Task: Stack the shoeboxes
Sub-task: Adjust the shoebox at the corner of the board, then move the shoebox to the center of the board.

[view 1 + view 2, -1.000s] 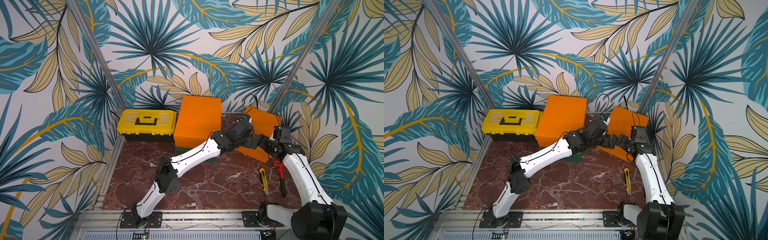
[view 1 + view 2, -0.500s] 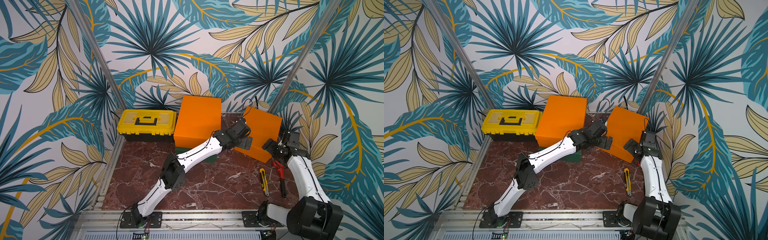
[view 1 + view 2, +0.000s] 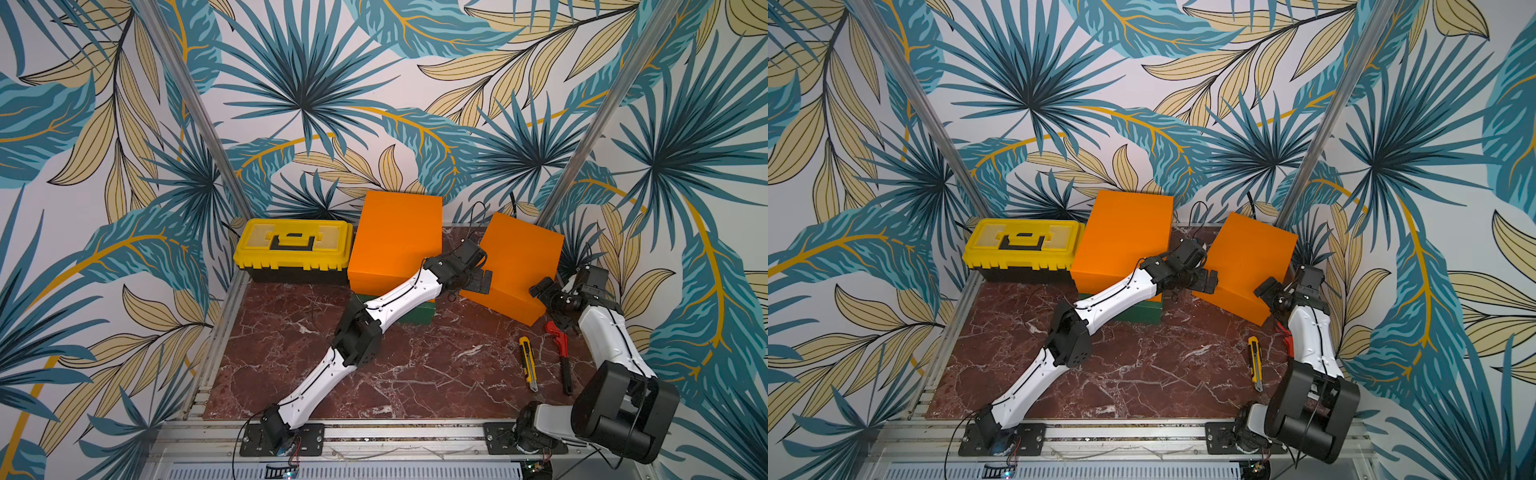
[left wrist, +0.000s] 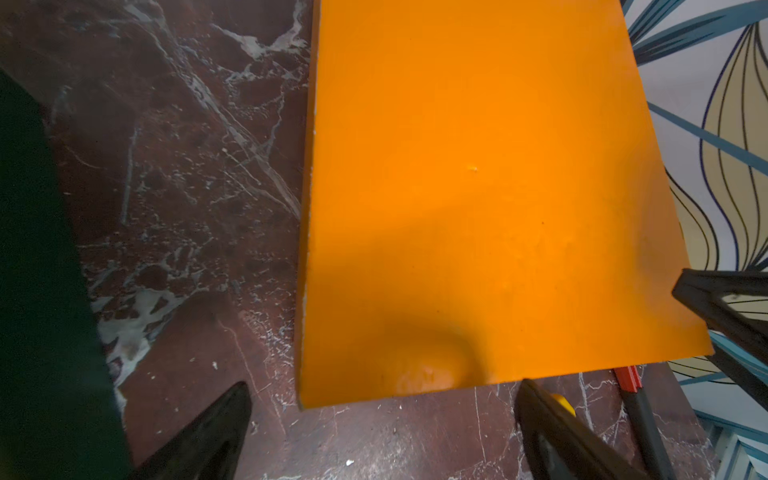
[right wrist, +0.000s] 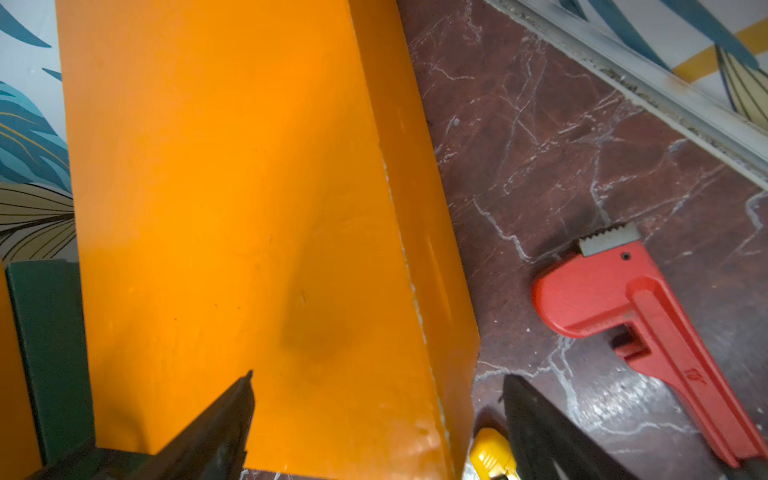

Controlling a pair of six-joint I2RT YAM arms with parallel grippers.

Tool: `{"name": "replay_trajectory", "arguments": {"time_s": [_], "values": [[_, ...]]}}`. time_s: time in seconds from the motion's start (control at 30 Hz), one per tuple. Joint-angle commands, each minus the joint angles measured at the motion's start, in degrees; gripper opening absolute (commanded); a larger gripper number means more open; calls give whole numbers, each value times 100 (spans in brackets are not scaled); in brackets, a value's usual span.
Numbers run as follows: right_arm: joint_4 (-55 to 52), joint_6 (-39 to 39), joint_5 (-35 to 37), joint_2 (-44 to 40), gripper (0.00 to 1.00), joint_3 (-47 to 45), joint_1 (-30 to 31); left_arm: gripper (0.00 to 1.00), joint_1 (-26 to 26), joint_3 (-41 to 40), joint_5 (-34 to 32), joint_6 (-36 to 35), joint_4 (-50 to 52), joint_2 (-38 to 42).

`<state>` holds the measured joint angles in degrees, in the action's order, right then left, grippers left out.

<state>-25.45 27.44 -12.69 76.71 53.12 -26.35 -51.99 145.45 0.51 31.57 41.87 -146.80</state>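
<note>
One orange shoebox [image 3: 395,237] lies on the dark green shoebox [image 3: 419,318] at the back centre, seen in both top views. A second orange shoebox [image 3: 515,262] [image 3: 1246,262] sits on the marble to their right, turned at an angle. My left gripper [image 3: 482,280] [image 4: 382,415] hangs open at that box's left front edge, with nothing between its fingers. My right gripper [image 3: 544,291] [image 5: 378,399] stands open at the box's right front corner, its fingers either side of the corner edge without clamping it. The green shoebox [image 4: 41,291] edges the left wrist view.
A yellow-and-black toolbox [image 3: 293,249] stands at the back left against the stack. A yellow utility knife [image 3: 528,361] and a red pipe wrench [image 3: 559,345] [image 5: 623,299] lie on the marble beside the right arm. Patterned walls close in the back and sides.
Both grippers have drawn apart from the front of the right orange shoebox. The right arm pulled back toward the right wall; the left gripper shifted to the box's left edge.
</note>
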Motion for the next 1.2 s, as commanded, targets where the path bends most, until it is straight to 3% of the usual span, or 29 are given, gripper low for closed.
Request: {"name": "replay_trajectory", "arguments": {"time_s": [0.0, 0.37, 0.8, 1.17], "values": [[317, 145, -275, 88, 94, -136, -45, 99, 3, 176, 14, 83, -196, 21], [565, 243, -481, 485, 94, -144, -44, 100, 48, 43, 377, 260, -1223, -189], [849, 508, -946, 561, 93, -339, -41, 100, 33, -61, 594, 739, -1304, -448], [919, 568, -1103, 487, 92, -656, -19, 100, -212, -539, 616, 750, -1304, -126]]}}
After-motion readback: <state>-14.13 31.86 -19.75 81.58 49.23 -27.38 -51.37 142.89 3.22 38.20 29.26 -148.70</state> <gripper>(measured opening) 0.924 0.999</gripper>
